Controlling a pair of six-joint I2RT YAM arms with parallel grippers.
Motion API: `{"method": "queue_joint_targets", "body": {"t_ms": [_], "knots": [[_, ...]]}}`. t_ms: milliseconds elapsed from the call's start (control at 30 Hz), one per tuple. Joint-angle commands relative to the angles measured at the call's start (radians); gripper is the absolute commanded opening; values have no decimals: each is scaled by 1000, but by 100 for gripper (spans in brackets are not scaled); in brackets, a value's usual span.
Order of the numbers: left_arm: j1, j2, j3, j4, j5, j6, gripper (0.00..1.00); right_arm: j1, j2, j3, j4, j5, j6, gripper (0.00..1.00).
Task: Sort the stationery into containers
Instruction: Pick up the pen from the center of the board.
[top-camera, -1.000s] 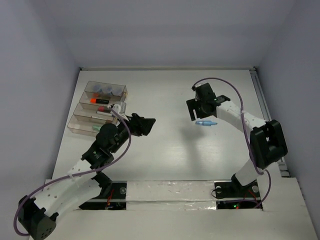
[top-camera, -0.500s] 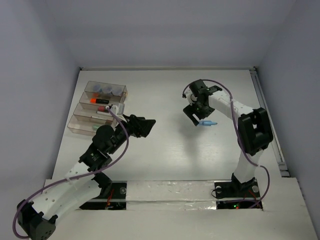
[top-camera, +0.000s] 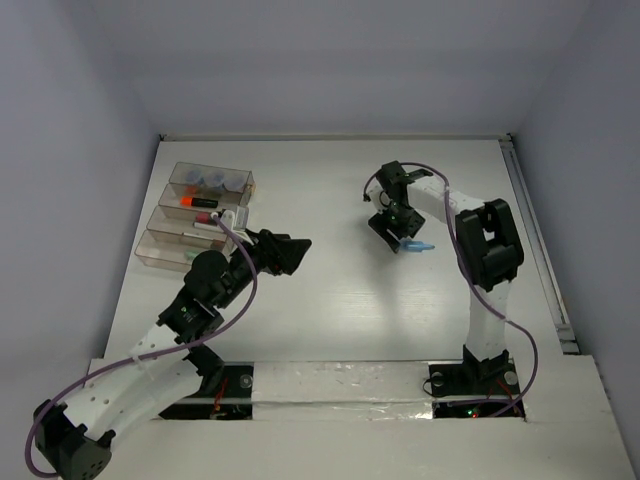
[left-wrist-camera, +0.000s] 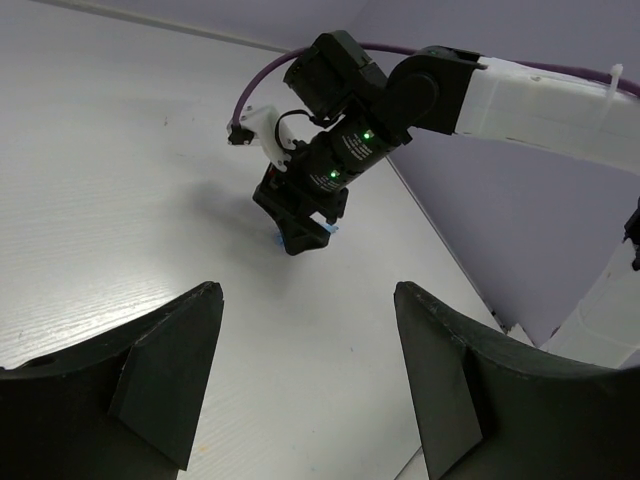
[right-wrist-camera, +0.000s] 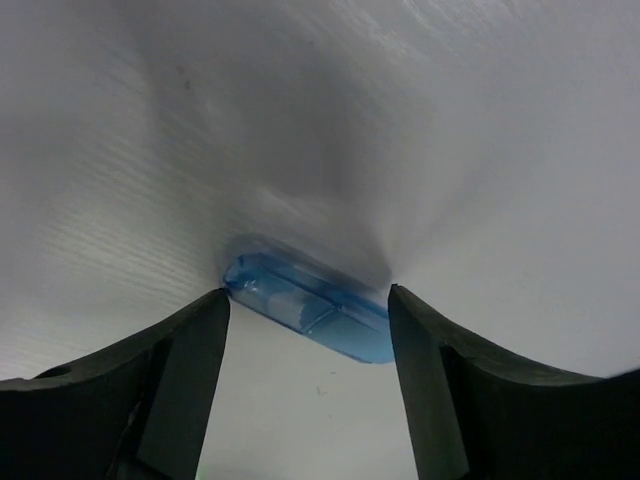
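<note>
A light blue marker (top-camera: 418, 245) lies on the white table, right of centre. My right gripper (top-camera: 393, 232) is open and low over it. In the right wrist view the marker (right-wrist-camera: 312, 311) lies on the table between the two open fingertips of that gripper (right-wrist-camera: 308, 300), which do not clamp it. My left gripper (top-camera: 296, 250) is open and empty, held above the table near the middle. In its wrist view, its gripper (left-wrist-camera: 310, 350) looks across at the right gripper (left-wrist-camera: 300, 225). The clear containers (top-camera: 160, 251) stand at the far left and hold three grey-blue pots (top-camera: 210, 180), an orange highlighter (top-camera: 188, 201) and other items.
The grey walls close in the table at the back and sides. A rail (top-camera: 530, 230) runs along the right edge. The left arm's purple cable (top-camera: 245, 262) loops beside the containers.
My right gripper has swung left and down from above the marker to straddle it at table level. The left arm has hardly moved.
</note>
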Motion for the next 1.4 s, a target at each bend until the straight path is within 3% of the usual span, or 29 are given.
{"method": "queue_joint_targets", "body": {"t_ms": [0, 33, 200, 267, 333, 633, 967, 1100, 1133, 1200, 1367], "knots": [[-4, -6, -2, 45, 6, 4, 66, -21, 24, 47, 9, 1, -15, 69], [-4, -5, -2, 45, 3, 4, 66, -31, 27, 49, 19, -19, -14, 60], [-4, 6, 1, 48, 3, 5, 66, -54, 9, 9, 93, -134, 0, 42], [-4, 14, 1, 49, 2, 7, 66, -65, 3, -7, 127, -184, 26, 26], [-4, 18, 1, 51, -1, 7, 66, -74, 0, -20, 147, -195, 54, 21], [-4, 41, 7, 52, 5, 8, 66, -74, -19, -105, 277, -134, 112, 47], [-4, 53, 6, 57, 5, 5, 65, -74, -15, -105, 322, -93, 129, 45], [-4, 58, 9, 57, 8, 5, 65, -74, -12, -105, 320, -97, 132, 32], [-4, 57, 9, 57, 8, 5, 65, -74, -14, -108, 323, -99, 134, 20], [-4, 60, 7, 58, 8, 5, 65, -74, -23, -103, 322, -103, 144, 12], [-4, 70, 6, 64, 9, 1, 65, -74, -127, -108, 343, -125, 192, 4]]}}
